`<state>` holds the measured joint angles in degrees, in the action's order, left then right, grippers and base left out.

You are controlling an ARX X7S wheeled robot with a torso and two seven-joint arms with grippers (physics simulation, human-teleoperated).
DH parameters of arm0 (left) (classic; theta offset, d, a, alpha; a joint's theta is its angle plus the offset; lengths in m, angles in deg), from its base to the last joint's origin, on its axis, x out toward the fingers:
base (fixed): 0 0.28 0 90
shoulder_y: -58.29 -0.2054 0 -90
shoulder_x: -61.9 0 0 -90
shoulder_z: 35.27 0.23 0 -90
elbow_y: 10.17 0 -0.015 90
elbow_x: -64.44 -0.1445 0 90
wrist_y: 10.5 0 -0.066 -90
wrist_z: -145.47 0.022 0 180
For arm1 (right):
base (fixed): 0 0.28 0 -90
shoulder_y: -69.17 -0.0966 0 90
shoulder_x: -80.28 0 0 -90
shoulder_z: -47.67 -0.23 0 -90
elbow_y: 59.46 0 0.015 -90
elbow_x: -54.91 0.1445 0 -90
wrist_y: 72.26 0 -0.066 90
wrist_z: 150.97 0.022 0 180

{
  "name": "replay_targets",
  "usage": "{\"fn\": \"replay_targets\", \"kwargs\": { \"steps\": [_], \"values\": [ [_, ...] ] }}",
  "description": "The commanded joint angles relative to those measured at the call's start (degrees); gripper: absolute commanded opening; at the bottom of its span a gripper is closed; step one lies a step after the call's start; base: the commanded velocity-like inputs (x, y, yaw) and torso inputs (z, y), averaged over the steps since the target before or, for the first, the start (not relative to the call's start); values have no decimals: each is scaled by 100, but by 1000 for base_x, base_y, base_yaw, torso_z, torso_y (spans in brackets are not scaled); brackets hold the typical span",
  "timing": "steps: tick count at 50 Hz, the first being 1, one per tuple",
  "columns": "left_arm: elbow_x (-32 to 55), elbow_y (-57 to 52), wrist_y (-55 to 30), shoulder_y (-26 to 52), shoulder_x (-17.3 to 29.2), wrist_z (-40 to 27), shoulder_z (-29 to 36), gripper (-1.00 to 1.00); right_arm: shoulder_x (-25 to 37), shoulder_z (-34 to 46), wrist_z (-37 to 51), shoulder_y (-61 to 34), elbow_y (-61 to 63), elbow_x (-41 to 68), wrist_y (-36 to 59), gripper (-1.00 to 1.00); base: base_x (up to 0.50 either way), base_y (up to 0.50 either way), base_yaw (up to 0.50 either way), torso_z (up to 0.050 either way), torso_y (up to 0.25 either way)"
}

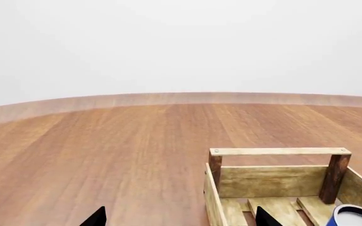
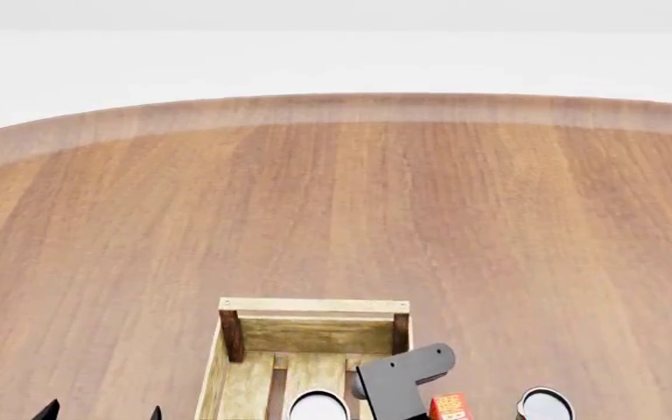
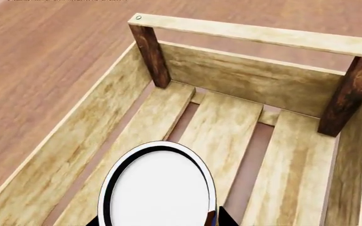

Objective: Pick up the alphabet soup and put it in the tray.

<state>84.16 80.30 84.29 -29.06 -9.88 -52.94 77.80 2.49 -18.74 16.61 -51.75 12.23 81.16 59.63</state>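
Wood-grain tabletop point(image 2: 430, 201) with a pale rim, blank white backdrop behind it.

Alphabet soup point(image 3: 159, 186) sits inside the tray point(image 3: 244, 77), white top with silver rim facing up, directly at the right gripper point(image 3: 216, 219). In the right wrist view only dark finger bits show by the can's edge, blue label barely peeking there. Cannot tell whether the jaws are clenched on the can or released; contact not resolvable either. Can is over the slatted floor, on the near half of the crate, away from the far end rail. Whether it rests on the slats or hangs just above them: cannot tell.

Head view agrees: can top point(image 2: 318, 407) inside the tray point(image 2: 312, 337), dark right arm link point(image 2: 401, 376) just beside it, crossing over the tray's right wall.

Left gripper point(image 1: 177, 219) is outside the tray, near its left wall: two dark fingertips point(image 1: 96, 217) well apart, jaws spread, nothing between them. The can's blue rim point(image 1: 357, 216) lies beyond its right fingertip.

Outward from the right gripper: a red carton point(image 2: 450, 407) just outside the tray, then a second can point(image 2: 544, 405) with a white top further right, apart from the tray.
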Motion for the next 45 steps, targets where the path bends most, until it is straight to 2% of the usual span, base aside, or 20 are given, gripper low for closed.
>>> {"fn": "replay_targets", "kwargs": {
  "steps": [1,15,16,25,45],
  "values": [
    [18,5,2,8,7,-4,14,100,-40,47,-32,-65,-120,-2,-47,-100,0,0,0,0,0],
    [26,21,28,16,16,-9,27,100,-73,93,-29,-125,-274,3,-62,-100,3,0,2,0,0],
    [27,20,27,16,17,-10,28,100,-74,88,-34,-132,-299,15,-45,100,0,0,3,0,0],
    [31,15,37,15,26,-20,39,100,-24,58,29,-44,-97,93,34,100,0,0,0,0,0],
    [33,1,48,10,44,-48,68,100,276,-113,377,301,1193,384,466,100,0,0,0,0,0]
  ]
}}
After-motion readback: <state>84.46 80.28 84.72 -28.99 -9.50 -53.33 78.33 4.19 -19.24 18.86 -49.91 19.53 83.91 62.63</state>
